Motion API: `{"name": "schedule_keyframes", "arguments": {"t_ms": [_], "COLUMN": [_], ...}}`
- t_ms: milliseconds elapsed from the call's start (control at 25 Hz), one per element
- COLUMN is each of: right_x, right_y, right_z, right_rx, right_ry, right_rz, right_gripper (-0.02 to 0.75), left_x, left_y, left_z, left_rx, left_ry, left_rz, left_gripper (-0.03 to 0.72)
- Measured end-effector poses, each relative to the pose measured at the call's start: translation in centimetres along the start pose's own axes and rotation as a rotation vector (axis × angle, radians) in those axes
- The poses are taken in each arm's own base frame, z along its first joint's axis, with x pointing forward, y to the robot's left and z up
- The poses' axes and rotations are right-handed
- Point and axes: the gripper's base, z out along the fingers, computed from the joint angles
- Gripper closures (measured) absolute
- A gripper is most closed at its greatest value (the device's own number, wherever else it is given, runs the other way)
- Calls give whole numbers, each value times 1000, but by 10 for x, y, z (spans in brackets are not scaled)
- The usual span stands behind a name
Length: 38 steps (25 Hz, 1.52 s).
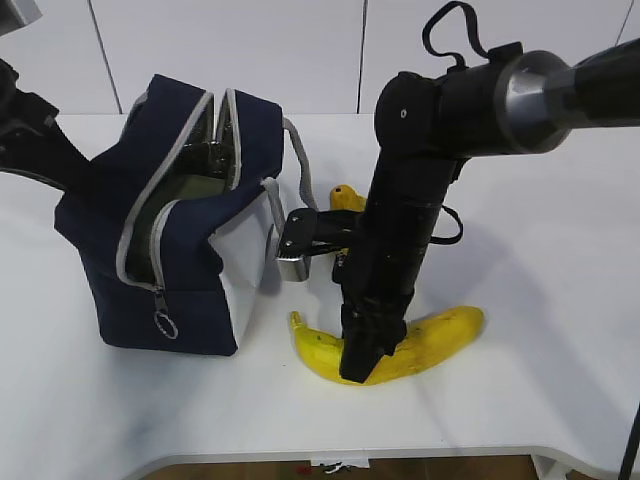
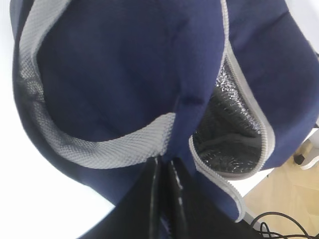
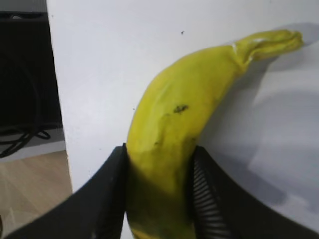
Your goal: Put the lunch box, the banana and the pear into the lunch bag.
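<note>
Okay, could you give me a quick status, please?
Right gripper closed around banana, banana on table. Left gripper shut on lunch bag. Path clear.

Your white table fills most of the exterior view, with a rounded front edge. Behind the table stands a pale wall marked by thin dark seams. Below the table's front edge you see light wooden floor, and black cables lie on that floor.
</note>
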Motion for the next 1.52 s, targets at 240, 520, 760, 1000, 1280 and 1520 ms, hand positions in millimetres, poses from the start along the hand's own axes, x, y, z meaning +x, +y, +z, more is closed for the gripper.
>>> {"name": "schedule_keyframes", "arguments": {"t_ms": [240, 520, 760, 1000, 1280, 1520], "right_x": [0, 3, 2, 0, -2, -26], "right_y": [0, 1, 14, 41, 54, 60], "right_z": [0, -8, -45, -94, -128, -179], "right_rx": [-3, 40, 148, 230, 307, 341], "right_ry": [2, 24, -7, -102, -188, -396], "right_rz": [325, 543, 609, 664, 801, 830], "right_gripper": [473, 474, 474, 475, 475, 475], "left_x": [0, 0, 0, 0, -2, -3], "left_y": [0, 0, 0, 0, -2, -5], "left_z": [0, 0, 0, 0, 0, 0], "left_rx": [-1, -2, -4, -5, 23, 53], "left_ry": [1, 2, 5, 5, -16, -31], "left_rz": [1, 2, 3, 4, -17, -37], "left_gripper": [694, 694, 694, 694, 694, 694]}}
